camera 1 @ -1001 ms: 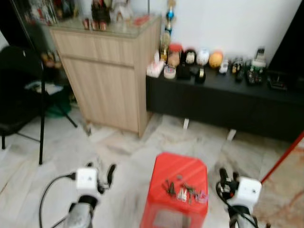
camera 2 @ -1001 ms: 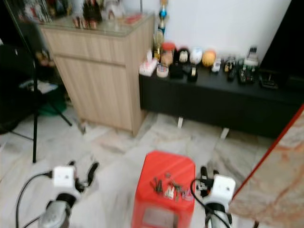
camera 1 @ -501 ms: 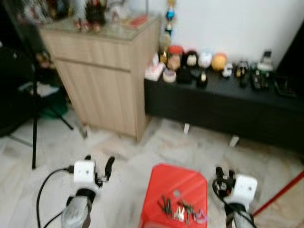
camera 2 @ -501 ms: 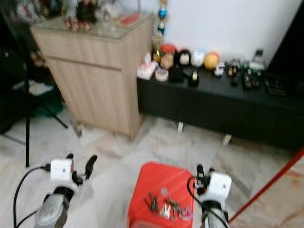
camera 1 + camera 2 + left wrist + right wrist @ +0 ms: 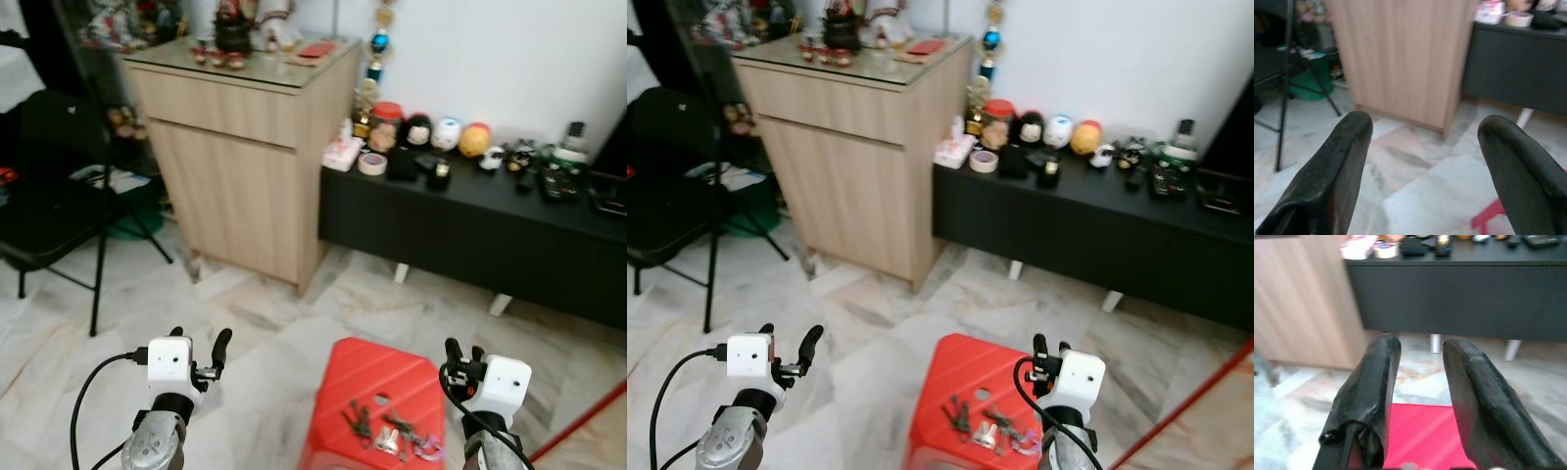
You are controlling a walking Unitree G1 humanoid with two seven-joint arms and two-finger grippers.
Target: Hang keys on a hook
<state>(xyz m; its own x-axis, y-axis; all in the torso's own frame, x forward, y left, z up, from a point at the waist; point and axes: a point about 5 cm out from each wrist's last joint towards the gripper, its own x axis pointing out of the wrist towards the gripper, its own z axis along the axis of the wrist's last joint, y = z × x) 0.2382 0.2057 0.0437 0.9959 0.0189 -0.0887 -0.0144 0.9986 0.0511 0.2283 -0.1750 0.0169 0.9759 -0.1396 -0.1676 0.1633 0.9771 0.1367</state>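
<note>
A bunch of keys (image 5: 388,431) with a pink tag lies on top of a red plastic stool (image 5: 377,372) low in the middle of the eye views. My left gripper (image 5: 200,340) is held over the marble floor to the left of the stool; its fingers (image 5: 1342,156) stand wide apart and hold nothing. My right gripper (image 5: 464,352) is just off the stool's right side, beyond the keys. Its fingers (image 5: 1469,382) are open by a narrow gap with nothing between them, and the red stool top (image 5: 1420,426) shows below them.
A light wooden cabinet (image 5: 245,147) stands ahead on the left, with a low black bench (image 5: 470,211) of small figures and jars next to it along the white wall. A black folding chair (image 5: 49,215) is at far left. A red-edged slab (image 5: 588,421) cuts the lower right corner.
The whole picture has shifted and sharpened as the camera moved. Both arms have moved along with it, and the keys lie where they were on the stool.
</note>
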